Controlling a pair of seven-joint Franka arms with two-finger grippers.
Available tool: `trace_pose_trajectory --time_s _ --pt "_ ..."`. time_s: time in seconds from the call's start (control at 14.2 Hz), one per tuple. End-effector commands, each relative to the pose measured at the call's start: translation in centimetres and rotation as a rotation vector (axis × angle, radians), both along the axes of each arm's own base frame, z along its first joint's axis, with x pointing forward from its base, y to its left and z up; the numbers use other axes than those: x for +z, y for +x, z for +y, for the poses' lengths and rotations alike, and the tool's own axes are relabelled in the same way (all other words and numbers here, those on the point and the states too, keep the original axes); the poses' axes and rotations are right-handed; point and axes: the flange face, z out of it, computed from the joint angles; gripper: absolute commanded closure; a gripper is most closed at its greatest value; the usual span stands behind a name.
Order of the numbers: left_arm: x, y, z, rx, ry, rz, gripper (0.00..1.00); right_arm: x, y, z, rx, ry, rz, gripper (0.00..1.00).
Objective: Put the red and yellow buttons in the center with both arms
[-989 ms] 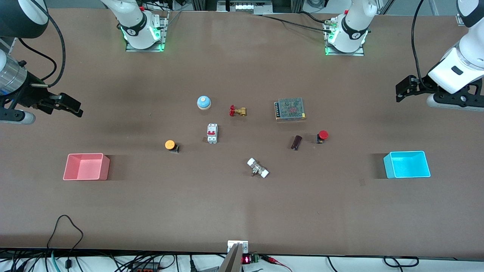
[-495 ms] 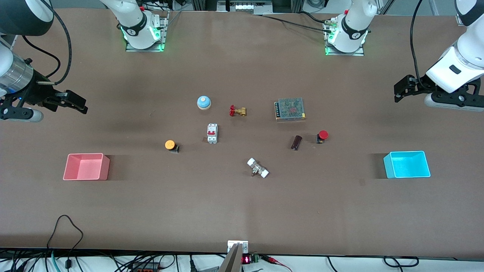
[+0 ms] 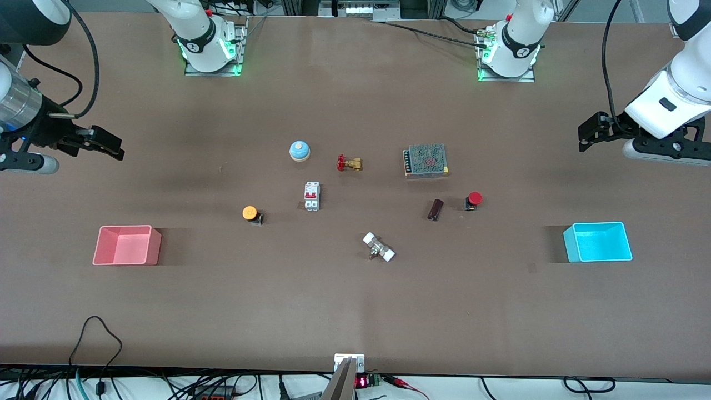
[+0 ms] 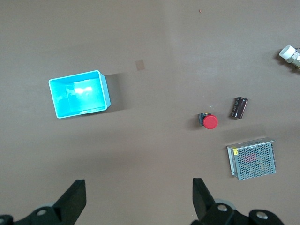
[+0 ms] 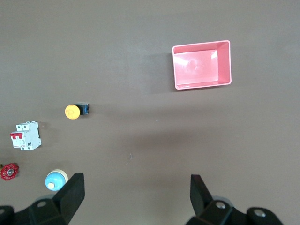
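The red button [image 3: 474, 199] stands on the brown table toward the left arm's end; it also shows in the left wrist view [image 4: 209, 121]. The yellow button [image 3: 251, 213] lies toward the right arm's end; it also shows in the right wrist view [image 5: 73, 111]. My left gripper [image 3: 586, 135] is open and empty, high over the table's left-arm end; its own view [image 4: 138, 199] shows bare table between the fingers. My right gripper [image 3: 108, 146] is open and empty, high over the right-arm end; its own view [image 5: 136, 194] shows only bare table between the fingers.
A blue dome bell [image 3: 299, 150], brass valve with red handle [image 3: 349, 163], white breaker [image 3: 311, 196], metal mesh box [image 3: 426, 160], dark cylinder [image 3: 435, 209] and white-ended fitting [image 3: 379, 247] lie around mid-table. A pink bin [image 3: 127, 245] and a cyan bin [image 3: 597, 242] stand near the ends.
My right gripper first drifted toward the table's middle, then pulled back and rose a little. My left gripper barely moved. Nothing on the table moved.
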Motion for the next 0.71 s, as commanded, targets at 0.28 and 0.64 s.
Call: trace_pose_trajectory --time_s 0.28,0.64 --pt "0.39 0.22 -1.32 -0.031 -0.002 0.008 0.0 0.66 0.05 -0.17 0.019 -0.01 0.025 0.0" --pt "0.51 0.17 -0.98 -0.026 -0.002 0.009 0.0 0.51 0.18 -0.71 0.01 -0.012 0.025 0.0"
